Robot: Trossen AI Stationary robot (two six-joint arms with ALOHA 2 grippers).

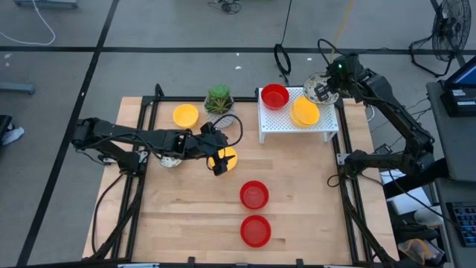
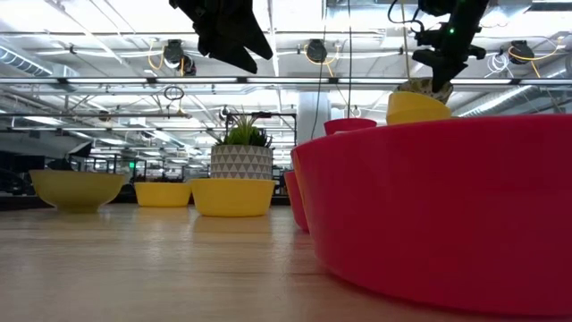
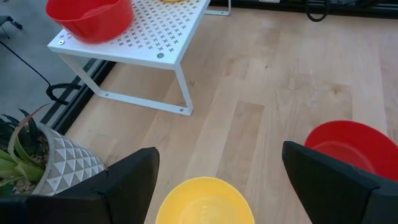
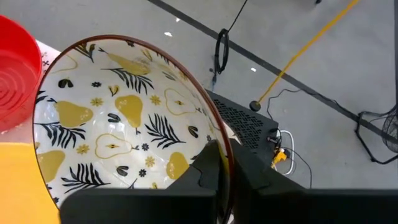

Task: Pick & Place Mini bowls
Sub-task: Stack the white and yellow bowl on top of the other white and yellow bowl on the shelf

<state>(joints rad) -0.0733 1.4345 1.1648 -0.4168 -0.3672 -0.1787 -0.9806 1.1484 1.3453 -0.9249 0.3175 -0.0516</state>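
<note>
My left gripper [image 1: 218, 160] hangs open above a yellow mini bowl [image 3: 204, 202] that stands on the table, its fingers well above the bowl and on either side of it. My right gripper [image 4: 219, 163] is shut on a cream patterned mini bowl [image 4: 118, 124], over the far right corner of the white rack [image 1: 286, 123]. On the rack stand a red bowl [image 1: 274, 95] and stacked yellow bowls [image 1: 304, 112]. Two red bowls [image 1: 253, 194] [image 1: 255, 231] stand on the table near its near edge. Another yellow bowl [image 1: 185, 115] stands left of the plant. My right gripper holds the patterned bowl by its rim [image 4: 214, 134], one finger inside the bowl and one outside. In the low view the bowl [image 2: 425, 88] hangs tilted below the fingers, just above the stacked yellow bowls [image 2: 416, 107]; whether it touches them I cannot tell.
A potted plant [image 1: 219, 100] stands at the far edge, left of the rack. Another bowl [image 1: 169, 158] shows partly under my left arm. Bare wood lies between the rack and the red bowls. Cables run on the floor behind the table.
</note>
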